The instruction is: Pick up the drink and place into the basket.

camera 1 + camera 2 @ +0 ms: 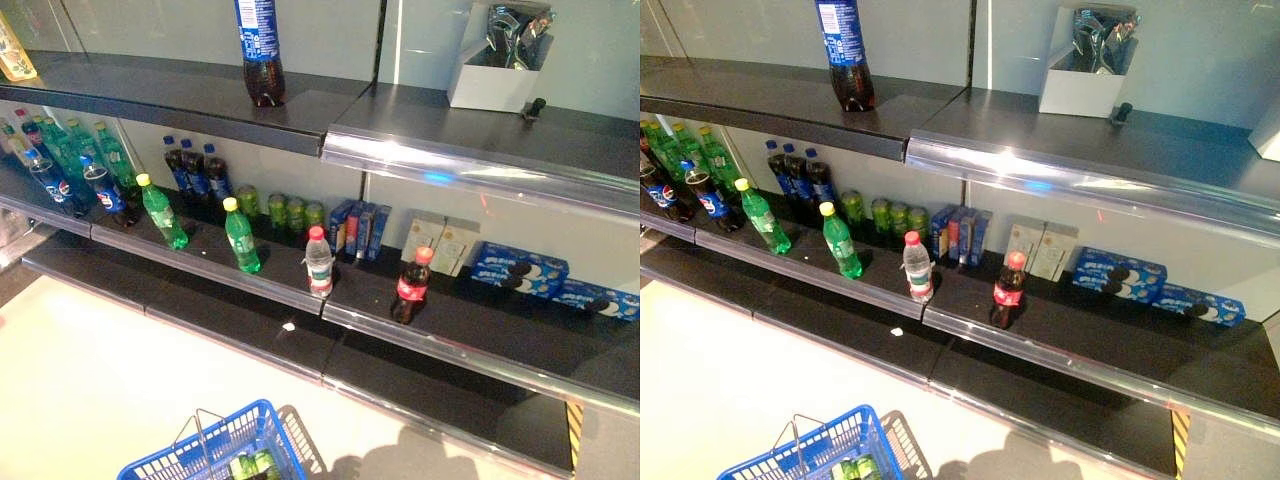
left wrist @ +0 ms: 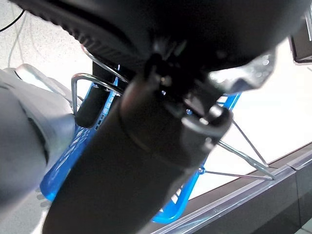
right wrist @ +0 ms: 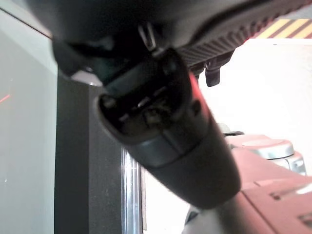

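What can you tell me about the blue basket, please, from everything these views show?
The blue basket sits low in front of the shelves, cut off by the eye views' bottom edge. It looks like plastic with slotted, mesh-like walls and carries thin metal wire handles, one raised above the rim. Green drink cans already lie inside it. In the left wrist view its blue wall shows just past the left hand, whose fingers seem curled round a wire handle's dark grip.
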You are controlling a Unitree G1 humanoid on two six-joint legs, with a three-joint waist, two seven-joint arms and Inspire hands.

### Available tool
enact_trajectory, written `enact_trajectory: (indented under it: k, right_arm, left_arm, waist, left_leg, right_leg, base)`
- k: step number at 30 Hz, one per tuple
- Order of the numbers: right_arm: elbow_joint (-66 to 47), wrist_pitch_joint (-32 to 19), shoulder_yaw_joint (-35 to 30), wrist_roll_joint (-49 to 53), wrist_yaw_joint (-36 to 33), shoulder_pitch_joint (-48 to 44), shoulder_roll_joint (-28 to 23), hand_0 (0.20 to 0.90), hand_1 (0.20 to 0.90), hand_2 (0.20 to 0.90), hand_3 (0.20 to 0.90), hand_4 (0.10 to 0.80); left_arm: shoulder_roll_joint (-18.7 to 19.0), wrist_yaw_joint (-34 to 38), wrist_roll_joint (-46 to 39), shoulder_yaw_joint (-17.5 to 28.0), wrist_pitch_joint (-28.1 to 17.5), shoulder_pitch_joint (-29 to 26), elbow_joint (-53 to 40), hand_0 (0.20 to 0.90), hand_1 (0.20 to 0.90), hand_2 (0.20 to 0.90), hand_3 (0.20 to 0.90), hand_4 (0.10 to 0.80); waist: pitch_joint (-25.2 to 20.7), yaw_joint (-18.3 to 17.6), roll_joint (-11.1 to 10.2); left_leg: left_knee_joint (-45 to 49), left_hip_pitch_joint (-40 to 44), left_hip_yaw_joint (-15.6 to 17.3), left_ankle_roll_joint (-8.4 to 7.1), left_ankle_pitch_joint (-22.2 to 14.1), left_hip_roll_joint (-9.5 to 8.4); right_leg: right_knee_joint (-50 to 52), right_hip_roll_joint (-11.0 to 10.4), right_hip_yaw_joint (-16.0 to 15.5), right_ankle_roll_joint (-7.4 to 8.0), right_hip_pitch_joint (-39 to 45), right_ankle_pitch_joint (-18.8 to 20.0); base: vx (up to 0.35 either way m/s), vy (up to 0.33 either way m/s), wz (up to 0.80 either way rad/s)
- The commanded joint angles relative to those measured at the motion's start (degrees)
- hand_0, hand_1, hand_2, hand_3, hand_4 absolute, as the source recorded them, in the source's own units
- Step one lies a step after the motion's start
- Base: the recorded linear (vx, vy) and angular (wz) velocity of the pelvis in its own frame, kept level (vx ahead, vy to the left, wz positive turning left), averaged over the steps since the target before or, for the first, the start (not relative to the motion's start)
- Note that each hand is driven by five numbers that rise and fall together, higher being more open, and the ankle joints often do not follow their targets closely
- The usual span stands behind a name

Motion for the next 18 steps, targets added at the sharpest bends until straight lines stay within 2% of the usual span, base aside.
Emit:
enact_trajectory:
  k: [1,3,4,12,18]
  right_arm:
    - [2.8,-0.61,0.76,0.86,-0.6,-4.63,2.12,0.9,0.9,0.9,0.9,0.8]
    - [2.99,-0.97,0.34,0.0,-1.15,-4.46,2.03,0.9,0.9,0.9,0.9,0.8]
    - [3.26,-0.43,0.43,-2.59,-3.64,-4.27,1.94,0.9,0.9,0.9,0.9,0.8]
    - [2.99,0.24,2.53,-8.61,-8.38,-4.96,1.45,0.9,0.9,0.9,0.9,0.8]
    - [3.18,0.49,2.74,-8.82,-8.69,-5.13,1.34,0.9,0.9,0.9,0.9,0.8]
  left_arm:
    - [1.74,-0.52,1.39,-0.41,-2.64,-4.13,0.67,0.3,0.3,0.3,0.2,0.1]
    - [1.62,-0.88,1.15,-0.39,-3.79,-4.15,0.65,0.3,0.3,0.3,0.2,0.1]
    - [1.63,-1.38,0.48,-0.55,-4.64,-3.93,0.24,0.3,0.3,0.3,0.2,0.1]
    - [1.61,-1.61,1.22,-1.14,-4.15,-3.69,0.0,0.3,0.3,0.3,0.2,0.1]
    - [1.64,-1.96,1.03,-1.22,-4.15,-3.66,0.15,0.3,0.3,0.3,0.2,0.1]
  waist:
    - [2.09,1.5,-0.44]
    - [2.09,1.49,-0.51]
    - [2.11,1.49,-0.53]
    - [2.22,2.0,-0.48]
    - [2.24,2.12,-0.47]
  left_leg:
    - [0.24,1.62,0.02,-1.13,-2.22,2.05]
    - [0.24,1.62,0.0,-1.16,-2.2,2.22]
    - [0.24,1.67,-0.05,-1.22,-2.2,2.31]
    - [0.24,1.54,-0.37,-1.33,-2.15,2.42]
    - [0.24,1.45,-0.43,-1.33,-2.16,2.39]
  right_leg:
    - [2.12,-5.68,0.15,3.51,-1.62,1.8]
    - [2.0,-5.56,0.14,3.51,-1.56,1.83]
    - [1.91,-5.52,0.16,3.5,-1.48,1.84]
    - [1.45,-5.54,-0.1,3.53,-1.15,1.93]
    - [1.42,-5.6,-0.18,3.54,-1.18,1.97]
  base:
    - [0.0,0.0,0.0]
    - [0.007,-0.018,0.0]
    - [0.0,0.0,0.0]
    - [0.0,0.0,0.0]
    - [0.0,0.0,0.0]
